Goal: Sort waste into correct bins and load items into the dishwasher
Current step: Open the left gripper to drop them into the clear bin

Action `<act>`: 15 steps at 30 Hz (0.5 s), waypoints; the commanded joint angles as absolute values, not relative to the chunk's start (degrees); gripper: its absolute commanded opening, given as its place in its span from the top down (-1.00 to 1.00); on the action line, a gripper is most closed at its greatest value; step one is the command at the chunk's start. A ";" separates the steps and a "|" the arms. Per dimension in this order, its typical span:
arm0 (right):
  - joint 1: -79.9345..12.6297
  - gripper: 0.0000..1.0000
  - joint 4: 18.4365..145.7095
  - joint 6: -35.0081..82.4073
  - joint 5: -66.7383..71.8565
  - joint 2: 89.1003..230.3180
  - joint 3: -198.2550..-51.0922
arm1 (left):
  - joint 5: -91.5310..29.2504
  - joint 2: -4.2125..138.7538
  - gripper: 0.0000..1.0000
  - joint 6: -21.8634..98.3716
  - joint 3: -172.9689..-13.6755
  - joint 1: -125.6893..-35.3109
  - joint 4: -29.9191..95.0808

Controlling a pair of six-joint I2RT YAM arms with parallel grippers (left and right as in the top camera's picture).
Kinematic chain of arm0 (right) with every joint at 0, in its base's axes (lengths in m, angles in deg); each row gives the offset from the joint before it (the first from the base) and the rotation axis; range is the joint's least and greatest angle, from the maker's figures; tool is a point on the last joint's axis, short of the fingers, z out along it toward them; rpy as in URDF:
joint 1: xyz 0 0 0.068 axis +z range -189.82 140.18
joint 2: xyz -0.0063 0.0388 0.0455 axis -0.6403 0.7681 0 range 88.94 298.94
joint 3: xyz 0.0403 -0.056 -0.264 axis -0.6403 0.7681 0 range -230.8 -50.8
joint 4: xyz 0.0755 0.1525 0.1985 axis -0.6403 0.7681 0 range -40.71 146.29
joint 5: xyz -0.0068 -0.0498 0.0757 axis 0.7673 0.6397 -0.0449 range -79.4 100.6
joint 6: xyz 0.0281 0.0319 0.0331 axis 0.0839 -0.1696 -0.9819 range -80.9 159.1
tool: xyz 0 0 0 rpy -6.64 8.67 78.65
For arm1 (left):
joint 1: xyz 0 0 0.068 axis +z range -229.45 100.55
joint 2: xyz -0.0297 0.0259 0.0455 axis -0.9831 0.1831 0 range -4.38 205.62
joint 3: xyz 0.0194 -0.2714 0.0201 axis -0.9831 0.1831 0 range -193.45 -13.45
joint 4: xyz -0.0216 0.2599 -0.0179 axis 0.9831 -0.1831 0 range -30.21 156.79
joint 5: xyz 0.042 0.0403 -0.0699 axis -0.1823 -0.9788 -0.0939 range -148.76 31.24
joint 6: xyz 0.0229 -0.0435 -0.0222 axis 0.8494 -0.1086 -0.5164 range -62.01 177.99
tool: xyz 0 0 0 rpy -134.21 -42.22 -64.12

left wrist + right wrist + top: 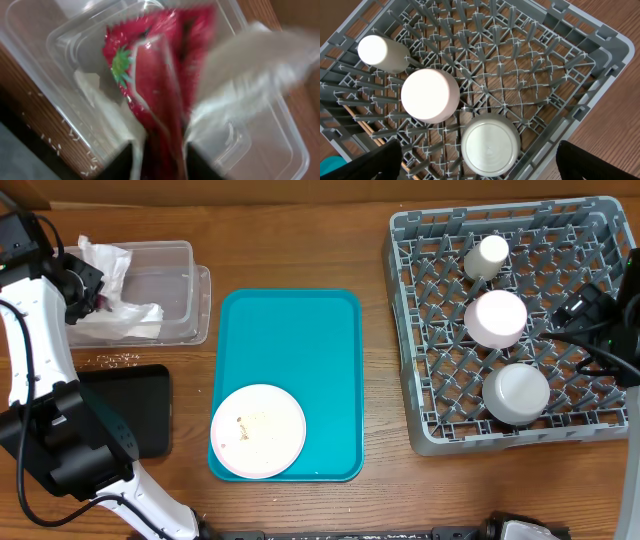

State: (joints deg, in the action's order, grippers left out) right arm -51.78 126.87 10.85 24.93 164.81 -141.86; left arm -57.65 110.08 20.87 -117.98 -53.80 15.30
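My left gripper (pixel 162 161) is opening around the small red foil packet (pixel 155 65) with a white napkin (pixel 240 70) beside it, held over the clear tub (pixel 282 150). In the overhead view the left gripper (pixel 88 288) is at the left end of the clear tub (pixel 185 290), which holds crumpled napkins (pixel 118 318). The pink plate (pixel 258 430) lies on the teal tray (pixel 330 340). The grey dish rack (pixel 590 430) holds the white cup (pixel 487 255), pink bowl (pixel 497 317) and grey bowl (pixel 516 393), all upside down. My right gripper (pixel 487 160) is open and empty above the grey bowl (pixel 490 145).
The black tray (pixel 125 410) lies in front of the tub. Loose rice crumbs (pixel 115 360) lie on the wood between them and also show in the left wrist view (pixel 55 145). The right arm (pixel 600 320) hangs over the rack's right side.
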 commanded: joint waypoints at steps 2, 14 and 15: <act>-52.00 -1.00 126.56 10.76 25.08 164.83 -143.02 | -57.26 109.62 -0.94 20.32 -118.81 -53.63 15.96; -52.00 -1.00 126.58 10.76 25.08 164.83 -143.02 | -48.01 106.56 -0.88 28.21 -119.05 -53.61 17.58; -52.00 -1.00 126.56 10.76 25.08 164.83 -143.02 | -45.35 105.60 -0.87 29.19 -119.05 -53.61 17.58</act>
